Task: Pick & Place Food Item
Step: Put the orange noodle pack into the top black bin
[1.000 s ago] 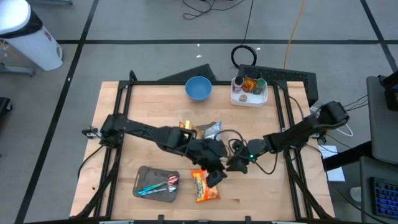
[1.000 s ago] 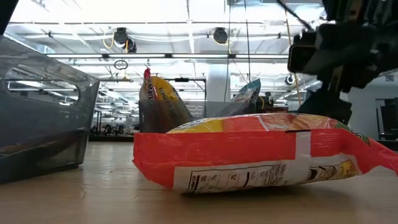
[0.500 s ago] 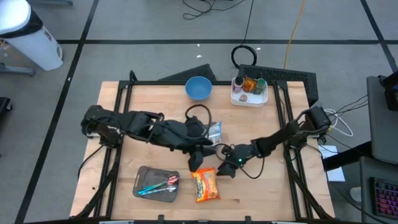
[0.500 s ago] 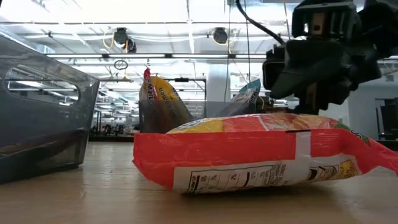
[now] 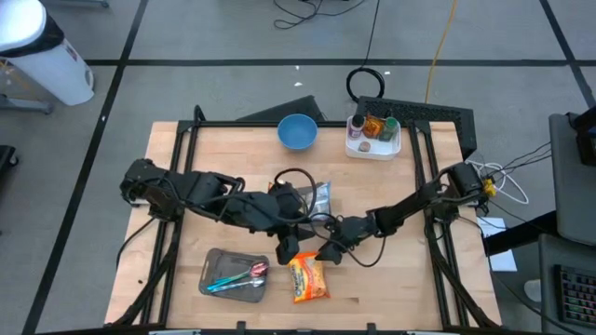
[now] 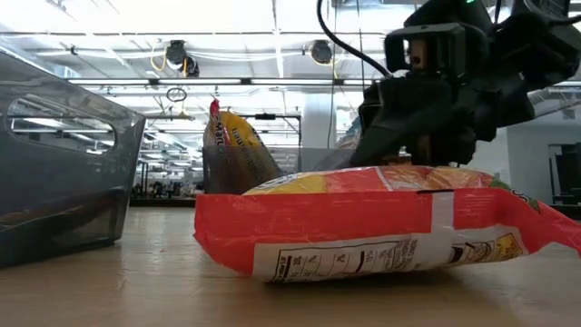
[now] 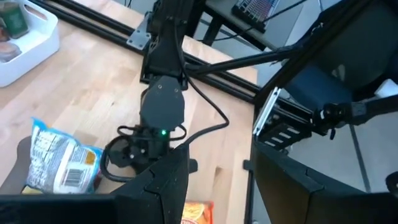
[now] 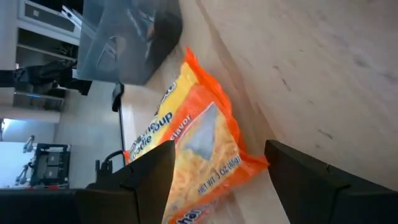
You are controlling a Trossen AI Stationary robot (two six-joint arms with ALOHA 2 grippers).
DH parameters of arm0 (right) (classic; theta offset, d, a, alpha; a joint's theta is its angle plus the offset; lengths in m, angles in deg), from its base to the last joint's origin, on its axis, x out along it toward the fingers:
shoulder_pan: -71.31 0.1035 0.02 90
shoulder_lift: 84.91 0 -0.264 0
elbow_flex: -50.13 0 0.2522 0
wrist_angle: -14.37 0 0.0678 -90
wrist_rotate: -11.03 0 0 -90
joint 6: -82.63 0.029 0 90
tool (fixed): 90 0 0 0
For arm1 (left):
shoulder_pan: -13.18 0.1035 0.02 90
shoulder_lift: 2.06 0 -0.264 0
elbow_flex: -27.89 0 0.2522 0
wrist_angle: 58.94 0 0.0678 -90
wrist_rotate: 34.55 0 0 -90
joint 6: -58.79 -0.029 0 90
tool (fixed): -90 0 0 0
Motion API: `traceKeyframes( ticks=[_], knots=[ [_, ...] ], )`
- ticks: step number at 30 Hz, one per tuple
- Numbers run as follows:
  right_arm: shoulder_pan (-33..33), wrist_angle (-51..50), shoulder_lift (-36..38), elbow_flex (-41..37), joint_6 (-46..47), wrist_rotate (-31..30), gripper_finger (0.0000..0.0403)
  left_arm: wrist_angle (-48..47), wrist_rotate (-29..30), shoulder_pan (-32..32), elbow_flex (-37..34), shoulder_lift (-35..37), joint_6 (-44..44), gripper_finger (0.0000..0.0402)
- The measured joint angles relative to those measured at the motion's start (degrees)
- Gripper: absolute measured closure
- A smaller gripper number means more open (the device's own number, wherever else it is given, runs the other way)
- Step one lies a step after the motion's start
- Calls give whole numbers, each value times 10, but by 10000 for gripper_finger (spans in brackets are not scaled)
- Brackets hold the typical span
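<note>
An orange and yellow noodle packet (image 5: 307,277) lies flat on the wooden table near its front edge. It fills the foreground of the low view (image 6: 381,227). My right gripper (image 5: 327,252) hovers open just off the packet's far right corner. In the right wrist view (image 8: 219,149) its fingers stand apart with the packet (image 8: 199,149) ahead of them. My left gripper (image 5: 287,248) is open, high above the table beyond the packet. In the left wrist view (image 7: 217,183) a corner of the packet (image 7: 199,213) shows between its fingers.
A grey tray (image 5: 216,261) with utensils sits left of the packet. A silver-blue snack bag (image 5: 318,194) and a yellow bag (image 6: 231,145) lie behind the grippers. A blue bowl (image 5: 297,131) and a white bin (image 5: 372,147) stand at the far edge.
My left gripper has drawn back from over the packet toward the table's far left. My right gripper has moved toward the table's left edge, up to the packet's far right corner. The packet has stayed where it was.
</note>
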Motion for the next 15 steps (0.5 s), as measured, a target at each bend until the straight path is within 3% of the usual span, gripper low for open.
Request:
traceKeyframes(
  ticks=[4, 7, 15],
  knots=[
    [0, 2, -17, 17, 1, 3, 169, 0, 0, 0, 0, 0, 0, 220],
    [0, -3, -17, 20, 2, 4, 198, -3, 0, 0, 0, 0, 0, 220],
    [2, -21, -16, 21, -1, 35, 353, -12, 0, 0, 0, 0, -11, 220]
  ],
)
